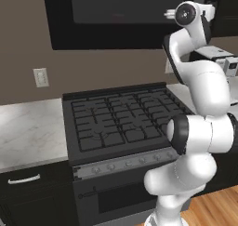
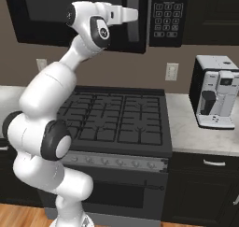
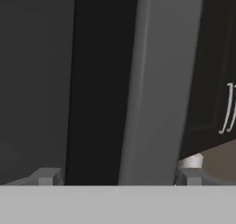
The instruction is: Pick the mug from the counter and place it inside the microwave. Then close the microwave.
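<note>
Claw spread wide, gripping nothing, fingertips set either side of the grey handle on the microwave door. Hung above the stove. Coffee machine stood on the counter at right. Mug whereabouts: cannot tell.

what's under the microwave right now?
Under the microwave sits the black stove, burners bare, with grey counter on both sides. The arm covers part of the stove top in both base views, so that patch can't be checked.
</note>
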